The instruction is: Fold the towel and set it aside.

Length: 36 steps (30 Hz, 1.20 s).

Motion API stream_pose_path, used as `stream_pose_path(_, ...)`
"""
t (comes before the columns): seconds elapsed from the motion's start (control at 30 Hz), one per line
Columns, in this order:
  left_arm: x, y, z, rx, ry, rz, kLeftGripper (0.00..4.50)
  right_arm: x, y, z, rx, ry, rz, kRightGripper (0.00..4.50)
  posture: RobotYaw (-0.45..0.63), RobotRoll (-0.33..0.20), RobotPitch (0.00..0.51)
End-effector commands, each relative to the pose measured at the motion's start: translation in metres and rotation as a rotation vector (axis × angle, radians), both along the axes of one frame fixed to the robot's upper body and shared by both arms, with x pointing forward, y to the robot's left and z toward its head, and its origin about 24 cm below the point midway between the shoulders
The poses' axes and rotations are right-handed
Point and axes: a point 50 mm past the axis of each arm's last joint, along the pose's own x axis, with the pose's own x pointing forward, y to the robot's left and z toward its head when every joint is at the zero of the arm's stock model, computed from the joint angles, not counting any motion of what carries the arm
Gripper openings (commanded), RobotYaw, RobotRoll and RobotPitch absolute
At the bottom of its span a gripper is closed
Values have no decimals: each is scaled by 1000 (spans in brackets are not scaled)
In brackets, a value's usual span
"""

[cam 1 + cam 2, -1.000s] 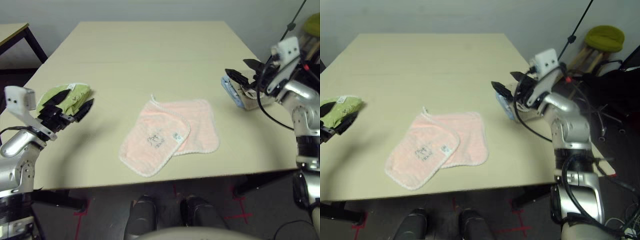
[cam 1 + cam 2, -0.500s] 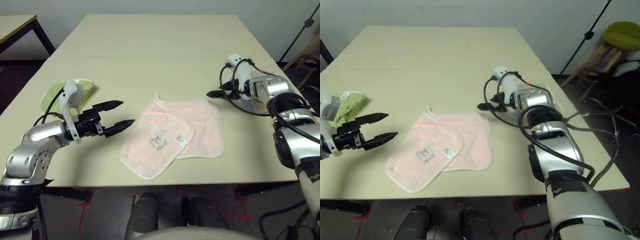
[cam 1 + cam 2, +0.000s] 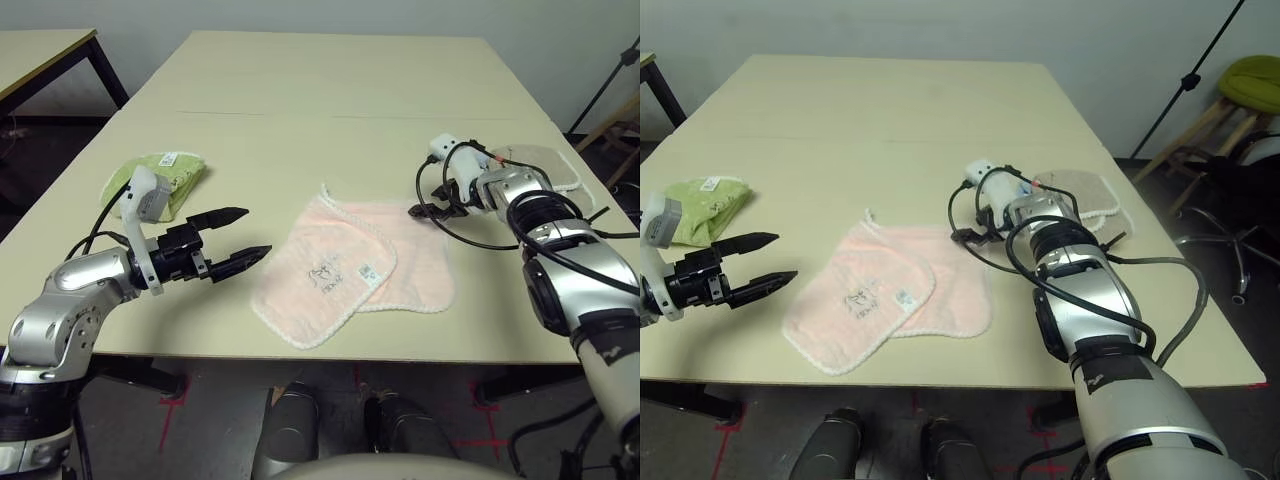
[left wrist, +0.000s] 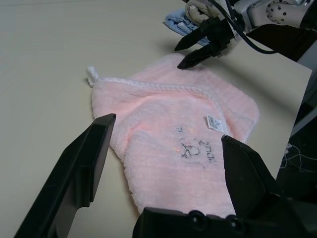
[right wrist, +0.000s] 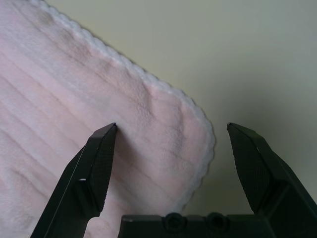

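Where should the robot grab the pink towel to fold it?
Probably the far right corner of the pink towel, coming from above and the right. The right gripper hangs there, fingers open, straddling the rounded stitched corner, which lies flat as a single layer clear of the folded flap.

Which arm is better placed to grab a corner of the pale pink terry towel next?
Right. The right gripper is open at the pale pink terry towel's far right corner; the left gripper, also open, hovers off its left edge.

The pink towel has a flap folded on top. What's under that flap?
Under the folded flap lies more of the same pink towel, on the table. Whether anything else is there cannot be seen; the flap covers it.
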Motion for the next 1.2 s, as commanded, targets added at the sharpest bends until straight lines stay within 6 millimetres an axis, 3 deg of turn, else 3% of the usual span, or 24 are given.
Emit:
stream_pose_path(0.03,-2,-2,0,-5,6,-4,4500,-6,-3,-14,3,55,-15,4468,269,0,121)
stream_pose_path(0.27,0,-3,2,-7,0,-4,4500,-10,-1,-28,27,103,-61,4468,276,0,119)
stream_pose_path(0.3,0,-3,2,-8,-1,-4,4500,-10,-1,-29,26,107,-66,4292,278,0,120)
stream_pose_path(0.4,0,-4,2,-10,-2,-1,4500,-10,3,-32,27,102,-81,3583,278,0,120)
stream_pose_path(0.7,0,-6,1,-25,-5,7,4500,-7,3,-25,9,71,-41,461,278,0,120)
stream_pose_path(0.77,0,-7,3,-42,-7,13,4500,-3,3,-14,6,27,-2,29,288,0,121)
stream_pose_path(0.87,-1,-8,4,-55,3,14,4500,4,8,16,23,-85,126,29,278,0,126)
stream_pose_path(1.07,0,-10,3,-60,16,9,4500,10,21,100,109,-283,340,29,270,0,128)
stream_pose_path(1.2,2,-12,4,-80,12,12,4500,8,29,144,146,-385,428,29,271,0,128)
